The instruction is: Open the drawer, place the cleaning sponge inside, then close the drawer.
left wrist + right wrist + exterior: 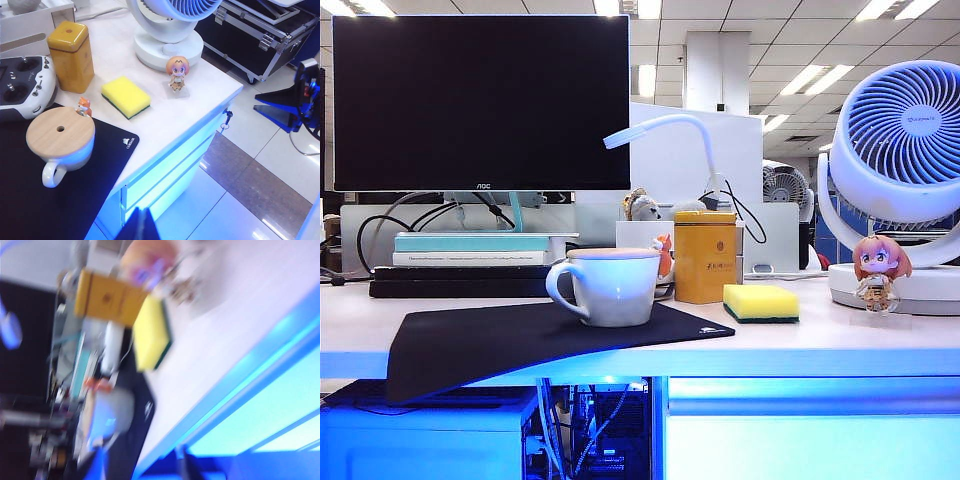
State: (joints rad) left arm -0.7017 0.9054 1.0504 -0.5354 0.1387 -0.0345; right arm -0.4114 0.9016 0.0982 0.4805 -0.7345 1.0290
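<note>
The left gripper is showing its fingertips shut together; the right gripper's fingers are parted, about half open. The rectangular yellow foam cleaning sponge [126,96] is lying untouched near the white desk's [210,95] front edge, above the blue-lit flat white drawer [167,172].

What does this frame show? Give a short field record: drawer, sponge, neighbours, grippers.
drawer: shut, blue-lit front under the desk edge
cleaning sponge: lying flat on the desk, untouched
neighbours: yellow tin behind the sponge, lidded mug on the black mat, figurine by the fan
left gripper: shut, fingertips in view at the bottom of its wrist picture
right gripper: in view, fingers parted; its wrist picture is motion-blurred
</note>
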